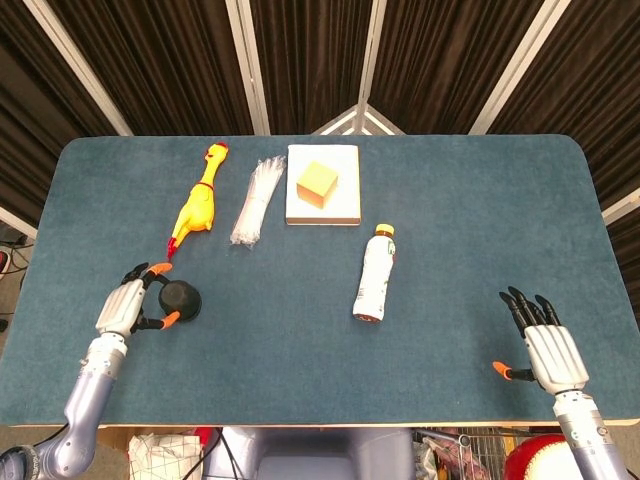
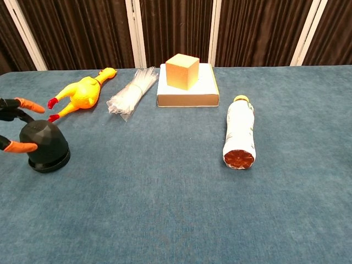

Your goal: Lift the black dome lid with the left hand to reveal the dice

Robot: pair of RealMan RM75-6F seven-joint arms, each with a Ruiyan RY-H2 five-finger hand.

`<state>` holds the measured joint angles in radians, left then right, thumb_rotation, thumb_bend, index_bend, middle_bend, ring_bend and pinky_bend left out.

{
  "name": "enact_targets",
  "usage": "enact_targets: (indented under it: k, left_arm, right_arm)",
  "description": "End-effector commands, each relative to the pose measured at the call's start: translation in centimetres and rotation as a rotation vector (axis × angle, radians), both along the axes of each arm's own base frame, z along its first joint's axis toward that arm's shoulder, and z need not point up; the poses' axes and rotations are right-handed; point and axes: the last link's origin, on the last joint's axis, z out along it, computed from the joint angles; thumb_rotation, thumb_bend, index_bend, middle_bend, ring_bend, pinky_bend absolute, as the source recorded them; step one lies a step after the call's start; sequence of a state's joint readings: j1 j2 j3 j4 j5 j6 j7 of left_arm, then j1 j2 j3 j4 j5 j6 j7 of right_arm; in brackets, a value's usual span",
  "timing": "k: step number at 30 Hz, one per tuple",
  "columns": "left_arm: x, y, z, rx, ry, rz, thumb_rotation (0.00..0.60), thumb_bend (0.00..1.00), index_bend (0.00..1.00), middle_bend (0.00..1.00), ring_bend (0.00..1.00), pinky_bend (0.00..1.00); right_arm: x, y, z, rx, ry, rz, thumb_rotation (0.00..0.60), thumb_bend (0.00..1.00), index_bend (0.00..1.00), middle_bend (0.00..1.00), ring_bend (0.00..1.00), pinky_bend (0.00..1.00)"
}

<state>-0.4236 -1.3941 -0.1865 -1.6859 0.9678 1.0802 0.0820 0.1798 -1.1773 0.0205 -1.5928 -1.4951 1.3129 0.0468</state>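
The black dome lid point(image 1: 180, 298) point(image 2: 44, 144) stands near the table's front left. My left hand point(image 1: 127, 307) reaches it from the left, its orange-tipped fingers point(image 2: 22, 146) curled around the lid and touching its side. In the chest view the lid looks a little raised on the hand's side, its base still close to the cloth. No dice show. My right hand point(image 1: 545, 345) is held open above the table at the front right, fingers spread, far from the lid.
A yellow rubber chicken point(image 1: 197, 205) lies just behind the lid. A clear bundle of plastic strips point(image 1: 255, 200), a white box carrying an orange cube point(image 1: 323, 185) and a bottle lying on its side point(image 1: 375, 273) occupy the middle of the blue table point(image 1: 450, 220).
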Motion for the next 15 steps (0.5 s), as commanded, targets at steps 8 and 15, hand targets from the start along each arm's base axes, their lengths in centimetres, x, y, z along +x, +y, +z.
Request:
enact_targets:
  k: [8,15]
  left_arm:
    - [4.1,1.1,-0.5,0.015,-0.157,-0.055,0.6,0.59,0.21,0.42,0.0,0.0]
    - [6.0,2.0,-4.9,-0.086,-0.127,-0.07,0.6,0.54,0.21,0.39,0.0,0.0]
  right_arm:
    - [0.1,0.0,0.1,0.0,-0.002,0.002,0.6,0.15,0.0,0.0,0.16,0.0]
    - [0.1,0.1,0.4,-0.006,-0.005,0.003,0.6,0.15,0.0,0.0,0.16,0.0]
